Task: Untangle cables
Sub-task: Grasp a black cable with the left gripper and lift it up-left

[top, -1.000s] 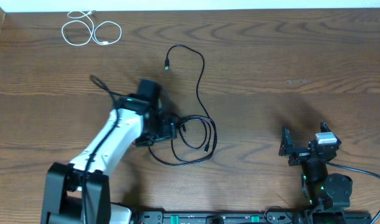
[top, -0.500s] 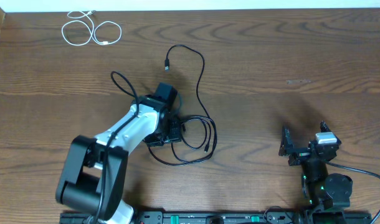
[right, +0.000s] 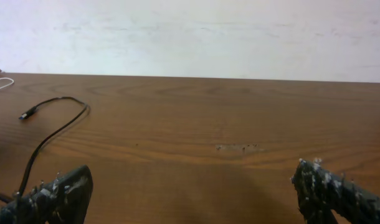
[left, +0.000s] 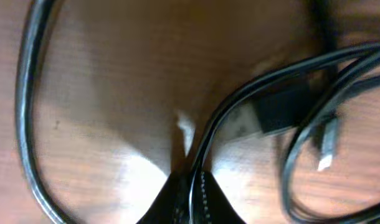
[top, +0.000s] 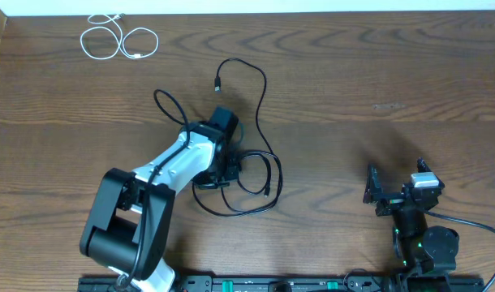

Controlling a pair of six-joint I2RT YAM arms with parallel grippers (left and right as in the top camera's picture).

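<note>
Two black cables lie tangled mid-table. One of them runs up in a loop to a plug. The white cable lies coiled at the far left corner, apart from them. My left gripper is down at the tangle's left side. In the left wrist view it is shut on a thin black cable strand that runs up past a black plug. My right gripper stands open near the front right, nothing between its fingers. The long black cable shows to its left.
The left arm's own thick black lead loops beside the tangle. A small silver-tipped plug hangs in the loops at the right of the left wrist view. The wall runs along the table's far edge.
The left arm came down onto the tangle, and its gripper went from open to shut on a black strand. The right arm has stayed still.
</note>
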